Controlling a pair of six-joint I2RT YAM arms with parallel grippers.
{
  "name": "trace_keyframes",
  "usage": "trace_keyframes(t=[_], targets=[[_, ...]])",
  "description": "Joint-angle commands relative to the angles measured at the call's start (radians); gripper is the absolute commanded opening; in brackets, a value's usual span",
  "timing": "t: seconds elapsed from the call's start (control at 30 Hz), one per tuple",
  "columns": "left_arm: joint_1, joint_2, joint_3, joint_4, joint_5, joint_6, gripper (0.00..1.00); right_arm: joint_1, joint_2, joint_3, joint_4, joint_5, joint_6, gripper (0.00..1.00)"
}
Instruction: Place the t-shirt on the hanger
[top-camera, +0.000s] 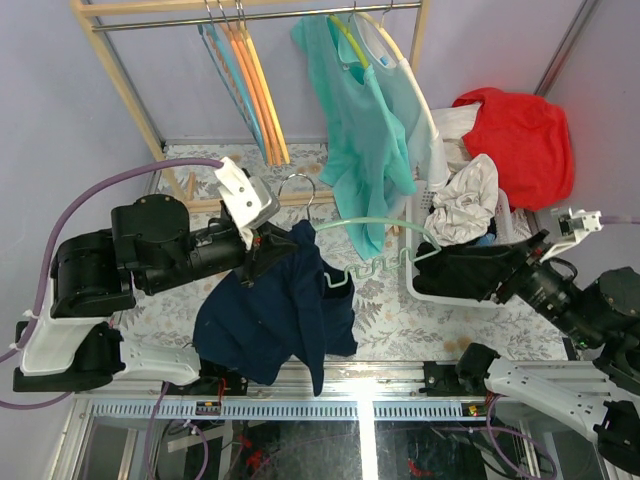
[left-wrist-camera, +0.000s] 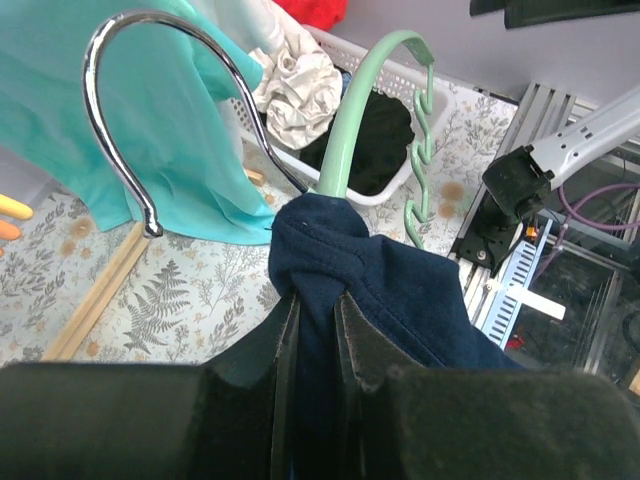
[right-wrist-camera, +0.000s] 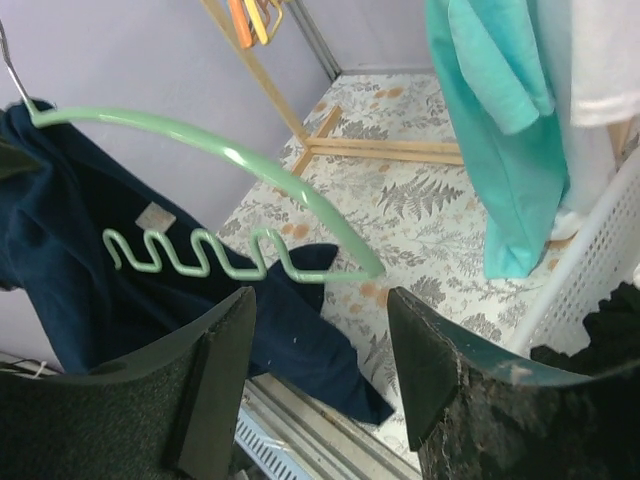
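**navy t-shirt bunched at hanger neck, left fingers pinching it, right fingers wide**

left fingers (left-wrist-camera: 285, 345) are narrow and clamped on a wad of the t-shirt (top-camera: 275, 310) right where the cloth meets the neck of the hanger (top-camera: 375, 224). can't tell if the plastic itself is in the pinch, cloth covers it. the silver hook (left-wrist-camera: 120, 60) sticks up free beside the wad.

the t-shirt hangs from that pinch point and drapes down in front of the left arm. its lower part reaches the metal rail at the near edge of the floral surface (top-camera: 390, 320). a small pale label (right-wrist-camera: 155, 215) shows on the cloth in the right wrist view.

one mint-green hanger arm runs bare out of the shirt toward the right, with its wavy lower bar (right-wrist-camera: 190, 255) also uncovered. no cloth on that half.

right fingers (right-wrist-camera: 225, 340) stand wide apart with nothing between them. the hanger's bare end is just beyond the gap and i see no contact.

behind them is a white basket (top-camera: 415, 285) with dark and white clothes, and a red garment (top-camera: 520, 140) over its far side. a wooden rack (top-camera: 120, 80) carries orange hangers (top-camera: 265, 100) and a teal shirt (top-camera: 360, 150).
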Motion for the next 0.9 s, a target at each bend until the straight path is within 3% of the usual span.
trace_keyframes(t=[0.0, 0.2, 0.53, 0.67, 0.87], targets=[[0.004, -0.011, 0.047, 0.159, -0.029, 0.023, 0.0, 0.002, -0.057, -0.095, -0.062, -0.029, 0.086, 0.62], [0.004, -0.014, 0.05, 0.222, -0.01, 0.052, 0.0, 0.001, -0.131, -0.429, 0.221, -0.231, 0.296, 0.62], [0.004, -0.055, 0.018, 0.261, 0.032, 0.06, 0.0, 0.001, -0.198, -0.894, 0.945, -0.374, 0.638, 0.63], [0.004, -0.083, -0.036, 0.297, 0.041, 0.056, 0.0, 0.0, -0.153, -0.98, 1.194, -0.394, 0.746, 0.63], [0.003, -0.101, -0.073, 0.304, 0.025, 0.053, 0.0, -0.001, -0.095, -0.976, 1.292, -0.438, 0.792, 0.63]])
